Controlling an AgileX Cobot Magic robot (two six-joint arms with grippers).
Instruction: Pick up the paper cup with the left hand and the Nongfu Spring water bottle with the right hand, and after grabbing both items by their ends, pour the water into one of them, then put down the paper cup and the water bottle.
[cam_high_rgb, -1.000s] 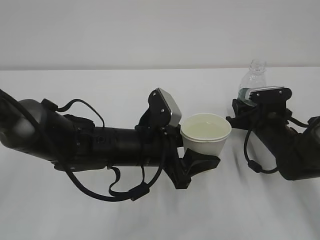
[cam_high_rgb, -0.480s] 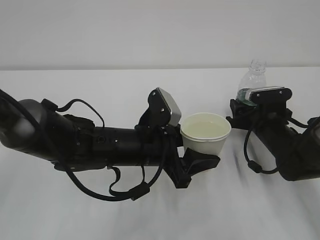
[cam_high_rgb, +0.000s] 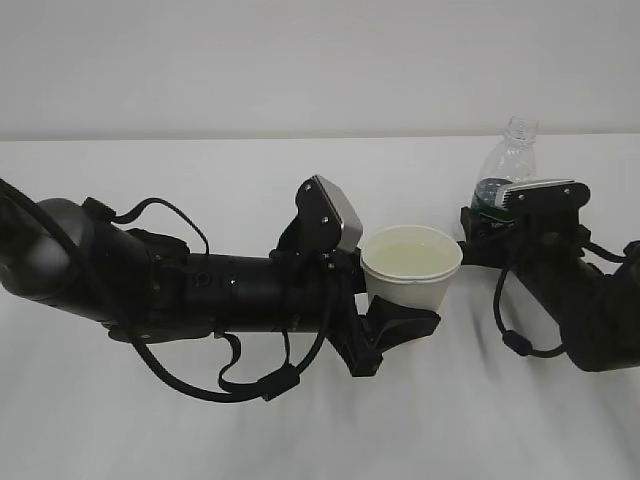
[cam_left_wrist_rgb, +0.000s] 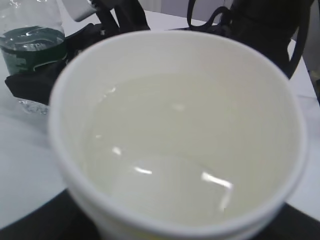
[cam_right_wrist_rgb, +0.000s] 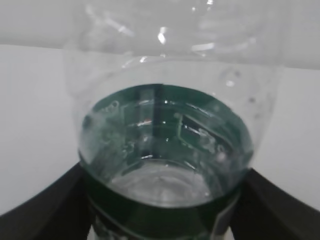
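White tabletop (cam_high_rgb: 300, 440) against a plain pale wall frames the exterior view: the left hand (cam_high_rgb: 400, 325) grips the paper cup (cam_high_rgb: 411, 268) low on its wall, jaws closed on it, cup upright and charged with the water (cam_high_rgb: 410, 256). Compared with a second ago, the Nongfu Spring water bottle (cam_high_rgb: 508, 160) now leans slightly to the right and the right hand (cam_high_rgb: 490, 222) has shifted a little rightward at the label band; I judge the pour complete and the bottle in the course of being set down or released. Left wrist view: cup rim (cam_left_wrist_rgb: 175, 130) fills the frame, liquid visible inside, bottle (cam_left_wrist_rgb: 32, 45) standing beyond on the table, its dark green label showing no readable lettering. Right wrist view: the bottle (cam_right_wrist_rgb: 165, 150) sits between black jaws seen at the lower corners; whether they press on it or stand clear cannot be told. Label is green, its print illegible.
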